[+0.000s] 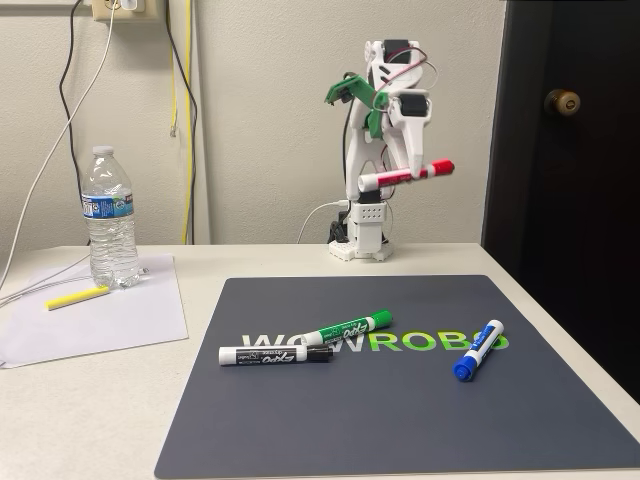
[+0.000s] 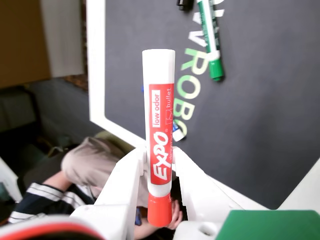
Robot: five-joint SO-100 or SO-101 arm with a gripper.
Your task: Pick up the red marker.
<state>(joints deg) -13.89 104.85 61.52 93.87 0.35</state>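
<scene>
On the dark mat (image 1: 400,420) lie green (image 1: 348,329), black (image 1: 275,354) and blue (image 1: 478,350) markers (green and black touching); left of it, a water bottle (image 1: 110,218).

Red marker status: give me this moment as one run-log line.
claw: shut on red marker | marker: lifted clear of mat | green marker, black marker, blue marker: on mat

glossy plastic red marker (image 2: 159,135), matt mat (image 1: 400,400)
</scene>
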